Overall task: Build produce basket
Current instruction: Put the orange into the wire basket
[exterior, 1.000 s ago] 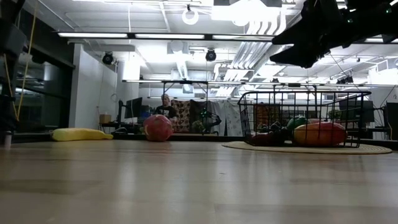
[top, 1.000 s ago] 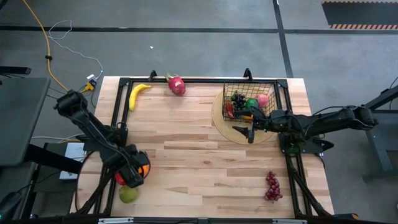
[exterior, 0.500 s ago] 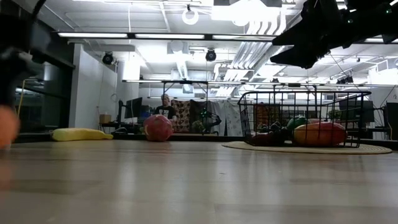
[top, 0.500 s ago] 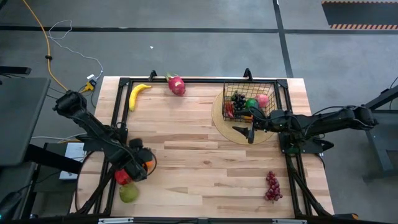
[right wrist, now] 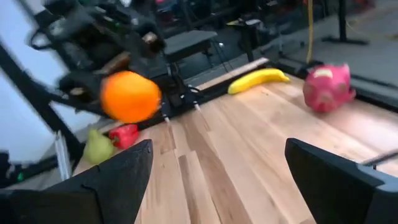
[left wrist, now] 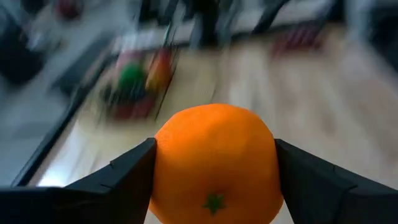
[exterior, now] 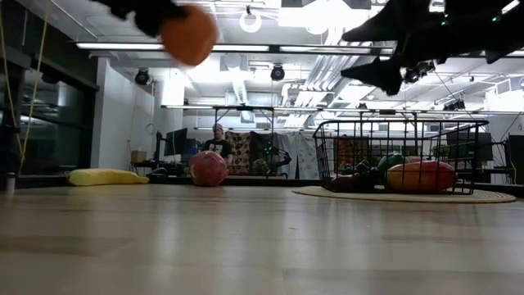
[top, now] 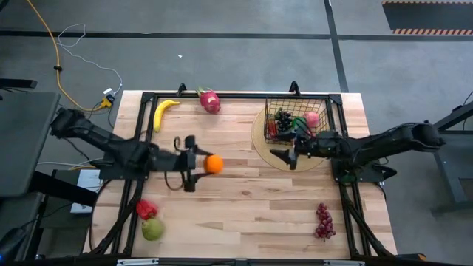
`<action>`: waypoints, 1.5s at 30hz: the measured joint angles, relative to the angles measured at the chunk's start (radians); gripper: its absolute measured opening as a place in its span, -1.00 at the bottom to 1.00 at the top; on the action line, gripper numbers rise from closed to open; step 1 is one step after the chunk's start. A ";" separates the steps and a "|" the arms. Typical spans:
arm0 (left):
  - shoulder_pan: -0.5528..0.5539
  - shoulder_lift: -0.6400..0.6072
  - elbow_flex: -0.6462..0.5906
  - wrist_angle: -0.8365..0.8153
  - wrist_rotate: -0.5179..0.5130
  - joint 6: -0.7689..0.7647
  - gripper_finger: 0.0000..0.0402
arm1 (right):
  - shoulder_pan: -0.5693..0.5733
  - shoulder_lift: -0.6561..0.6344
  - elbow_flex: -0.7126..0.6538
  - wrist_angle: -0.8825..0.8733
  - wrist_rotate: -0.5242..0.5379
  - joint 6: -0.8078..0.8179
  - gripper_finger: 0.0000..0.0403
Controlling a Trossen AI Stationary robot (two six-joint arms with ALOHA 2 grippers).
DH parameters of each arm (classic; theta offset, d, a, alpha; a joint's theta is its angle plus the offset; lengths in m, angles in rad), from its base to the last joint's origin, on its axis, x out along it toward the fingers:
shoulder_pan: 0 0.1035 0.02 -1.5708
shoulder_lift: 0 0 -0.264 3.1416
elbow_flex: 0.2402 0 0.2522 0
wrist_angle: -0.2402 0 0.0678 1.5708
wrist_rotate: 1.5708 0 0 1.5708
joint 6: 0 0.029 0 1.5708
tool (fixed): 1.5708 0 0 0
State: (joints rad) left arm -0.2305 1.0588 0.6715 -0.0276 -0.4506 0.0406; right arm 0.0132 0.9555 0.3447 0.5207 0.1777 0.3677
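- The left gripper (top: 198, 164) has its jaws clamped on one orange (top: 213, 164) (a dark finger (left wrist: 118, 180) presses each side of it in the left wrist view), carried in the air above the table (top: 244, 199), well to the left of the basket (top: 297, 117).
- The right gripper (top: 284, 156) has its jaws spread and holds nothing; it hangs at the basket's front-left corner, above the round tan mat (top: 260, 137) on which the basket stands.
- One basket, black wire, at the table's far right; inside it show dark grapes (top: 284, 117), something green (top: 298, 123), something pink (top: 312, 119) and a red piece (top: 273, 130).
- Left of the basket along the far edge: one pink dragon fruit (top: 210, 100), then one yellow banana (top: 162, 111).
- Far from the basket, at the near-left corner: one red pepper (top: 145, 210) and one green pear (top: 152, 230), side by side.
- In front of the basket, near the table's right edge: one bunch of purple grapes (top: 324, 221).
- In the low view, one person (exterior: 218, 141) sits in the room behind.
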 joint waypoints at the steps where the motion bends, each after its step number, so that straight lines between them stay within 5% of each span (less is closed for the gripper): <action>1: 0.043 0.000 -0.014 0.088 0.065 0.040 0.37 | 0.000 0.028 0.000 0.023 0.007 0.019 0.76; 6: 0.245 0.038 -0.046 0.392 0.335 0.040 0.37 | 0.009 0.159 0.000 0.167 0.002 -0.038 0.76; 13: 0.376 0.160 -0.046 0.608 0.493 -0.103 0.37 | 0.042 0.291 0.134 0.194 0.001 -0.303 0.76; 26: 0.381 0.306 -0.038 0.801 0.487 -0.083 0.37 | 0.039 0.488 0.341 0.149 -0.041 -0.374 0.76; 45: 0.379 0.304 -0.032 0.842 0.536 -0.093 0.37 | 0.040 0.512 0.425 0.144 -0.082 -0.380 0.76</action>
State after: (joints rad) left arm 0.1482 1.3632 0.6399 0.8143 0.0852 -0.0520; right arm 0.0532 1.4673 0.7700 0.6645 0.0958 -0.0127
